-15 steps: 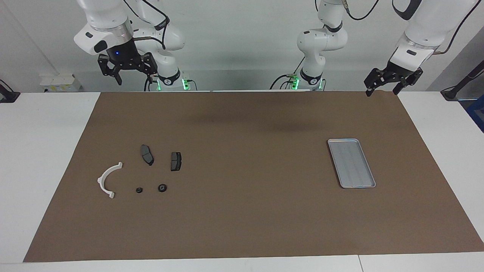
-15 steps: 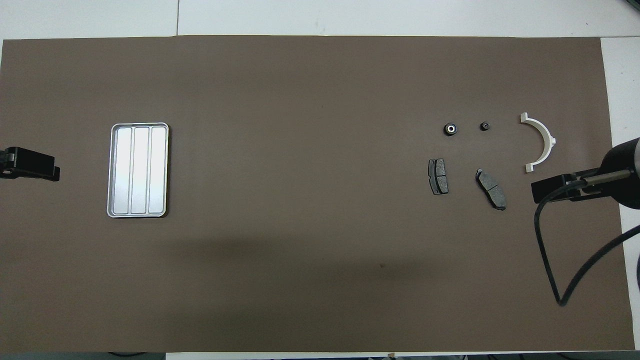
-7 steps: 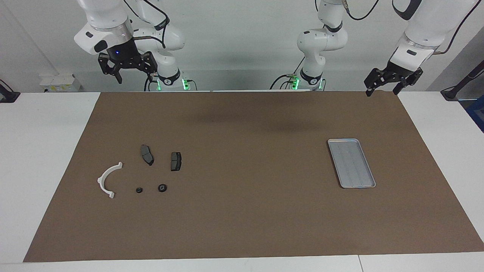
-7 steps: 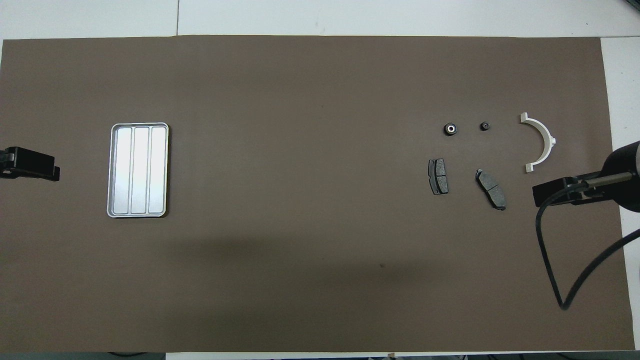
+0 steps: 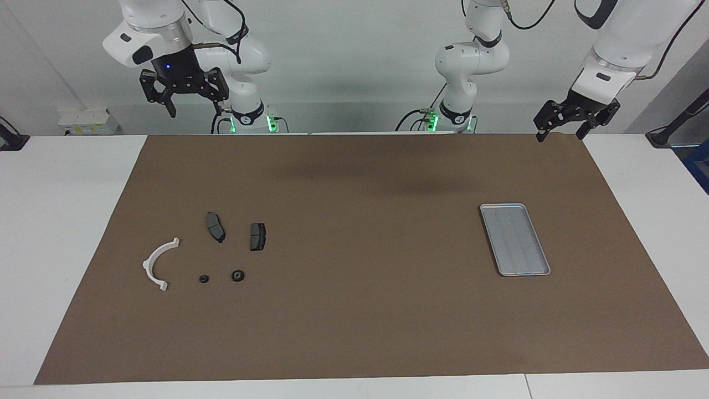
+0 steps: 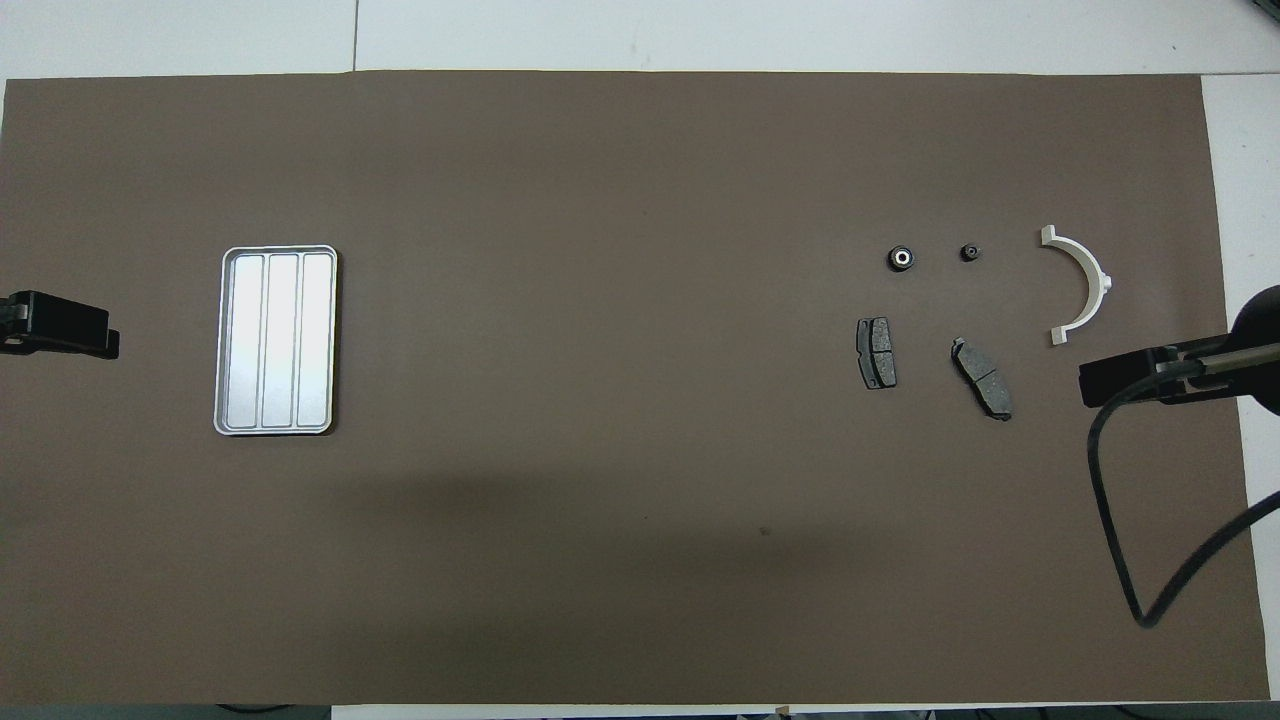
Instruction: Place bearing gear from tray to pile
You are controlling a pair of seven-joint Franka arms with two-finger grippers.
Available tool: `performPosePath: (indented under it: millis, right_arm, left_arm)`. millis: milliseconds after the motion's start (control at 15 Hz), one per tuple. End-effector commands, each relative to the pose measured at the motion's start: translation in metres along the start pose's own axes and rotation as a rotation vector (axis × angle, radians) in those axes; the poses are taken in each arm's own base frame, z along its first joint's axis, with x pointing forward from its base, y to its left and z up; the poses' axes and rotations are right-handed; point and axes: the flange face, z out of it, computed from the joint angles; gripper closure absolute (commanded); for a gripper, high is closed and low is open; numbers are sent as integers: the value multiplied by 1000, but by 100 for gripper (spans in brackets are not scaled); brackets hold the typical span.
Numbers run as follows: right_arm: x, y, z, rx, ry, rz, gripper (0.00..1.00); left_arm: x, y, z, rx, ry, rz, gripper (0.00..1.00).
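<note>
Task looks not yet started: tray (image 5: 515,239) at frame right bare, two gears (image 5: 237,275) at lower left with the pile (image 5: 159,265); right pincer (image 5: 184,101) upper left, left pincer (image 5: 573,119) upper right, both apart, empty.

**Right gripper climbs away from the pile**

The right gripper (image 5: 184,105) stands higher above the mat than a second ago and has drifted a little toward the right arm's end of the table, its black fingers (image 5: 166,105) hanging apart and carrying nothing. In the overhead view the same gripper (image 6: 1135,380) has slid toward the mat's edge at that end, so it now covers less of the brown mat (image 6: 620,500) beside the white bracket (image 6: 1080,285). Its trailing black cable (image 6: 1115,520) has shifted along with it.
</note>
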Motion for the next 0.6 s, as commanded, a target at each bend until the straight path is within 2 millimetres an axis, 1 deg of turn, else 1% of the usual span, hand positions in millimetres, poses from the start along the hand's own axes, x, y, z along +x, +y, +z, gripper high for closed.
performPosePath:
  millis: [0, 535]
  right_arm:
    - [-3, -3, -7, 56, -2, 52, 0]
    - [-3, 0, -6, 57, -2, 58, 0]
  left_arm:
    - [-9, 1, 2, -10, 17, 10, 0]
    - [-7, 1, 4, -10, 34, 13, 0]
